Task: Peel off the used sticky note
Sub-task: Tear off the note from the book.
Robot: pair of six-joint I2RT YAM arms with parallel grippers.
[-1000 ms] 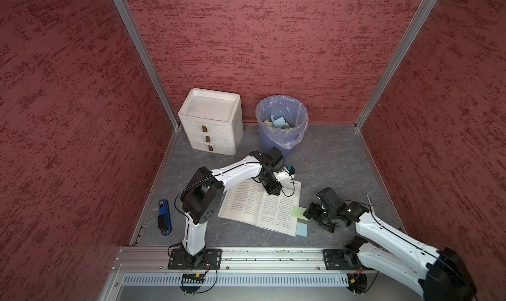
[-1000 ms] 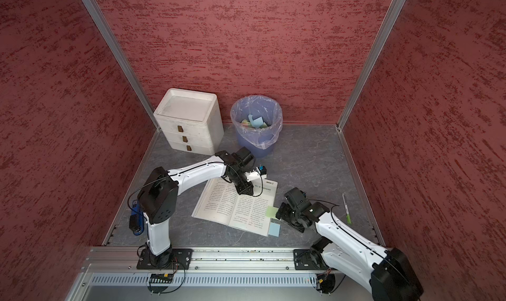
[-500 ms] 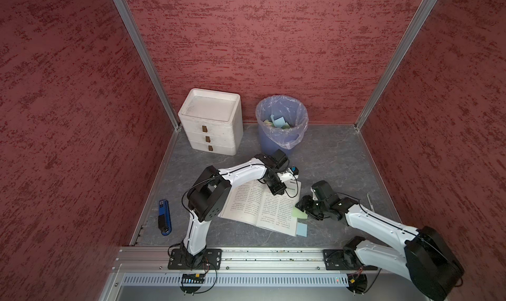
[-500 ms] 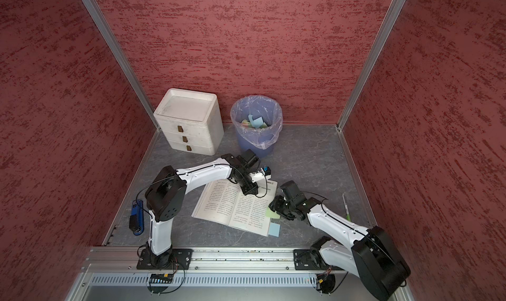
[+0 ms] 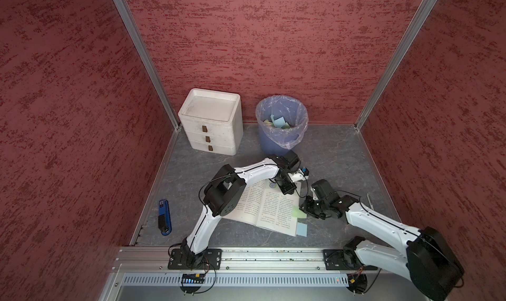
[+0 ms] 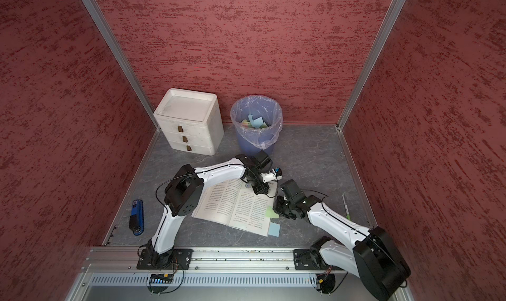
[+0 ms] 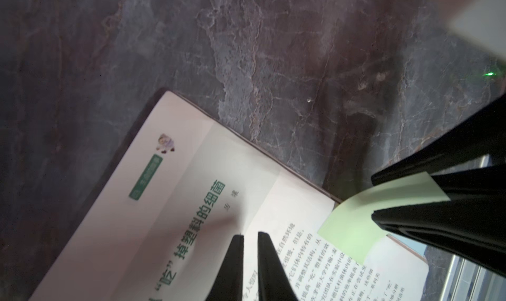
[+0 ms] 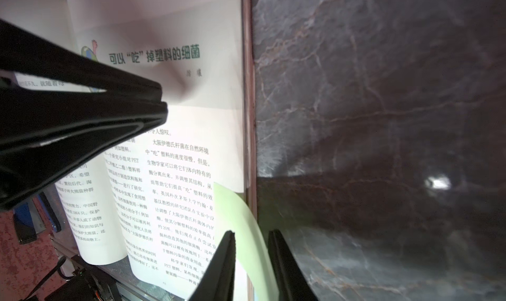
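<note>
The green sticky note (image 7: 353,231) is sitting on the 3 o'clock edge of the open book (image 5: 262,206). The left wrist view is showing the right gripper (image 7: 373,195) closing around its curled flap, a detail both top views are hiding. The left gripper (image 7: 249,234), pressed together, is moving just above the page near 1 o'clock.

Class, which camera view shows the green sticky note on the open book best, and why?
The left wrist view: the green sticky note shows almost whole, one end on the book, the other curling up inside the right claw. The right wrist view crops it; both top views show only a small patch.
</note>
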